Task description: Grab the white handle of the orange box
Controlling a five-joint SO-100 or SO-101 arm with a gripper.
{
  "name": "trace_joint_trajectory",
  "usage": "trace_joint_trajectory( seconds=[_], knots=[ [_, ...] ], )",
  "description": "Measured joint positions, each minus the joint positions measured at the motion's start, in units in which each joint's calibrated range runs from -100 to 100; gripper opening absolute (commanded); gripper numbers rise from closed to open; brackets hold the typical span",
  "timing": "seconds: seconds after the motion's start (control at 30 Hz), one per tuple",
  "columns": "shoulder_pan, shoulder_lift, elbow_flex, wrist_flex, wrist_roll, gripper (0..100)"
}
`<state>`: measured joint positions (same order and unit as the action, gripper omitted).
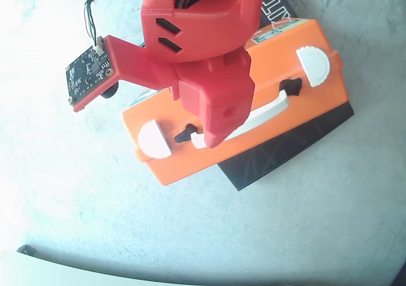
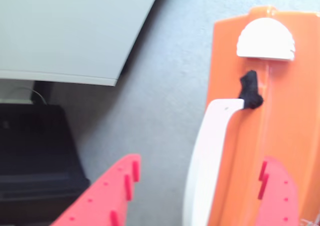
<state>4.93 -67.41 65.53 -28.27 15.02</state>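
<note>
in the wrist view the red gripper (image 2: pixel 200 196) is spread wide, holding nothing. its left finger (image 2: pixel 107 196) hangs over grey table (image 2: pixel 165 85), clear of the box. the white handle (image 2: pixel 207 156) stands between the fingers, nearer the right finger (image 2: pixel 277 196), which lies over the orange box (image 2: pixel 295 121). overhead, the arm covers the handle's middle.

1. I see a grey, mottled counter (image 1: pixel 304 222) washed out by strong light on its left side in the overhead view.
2. In the wrist view, a pale flat panel (image 2: pixel 70 30) fills the upper left.
3. Below it sits a dark, shadowed block (image 2: pixel 35 161).
</note>
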Motion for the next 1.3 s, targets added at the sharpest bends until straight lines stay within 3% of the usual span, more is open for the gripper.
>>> trace_joint_trajectory(
  seconds=[0.17,0.53,0.73,0.9,1.3],
  knots=[
    [3.22,0.00,-0.54,-3.99,4.13,27],
    [7.34,2.04,-10.26,-3.74,4.39,27],
    [10.46,7.19,-19.35,12.99,-2.72,27],
    [11.07,10.48,-25.11,25.55,-5.17,27],
    [11.47,14.65,-37.17,30.56,-5.70,27]
  ],
)
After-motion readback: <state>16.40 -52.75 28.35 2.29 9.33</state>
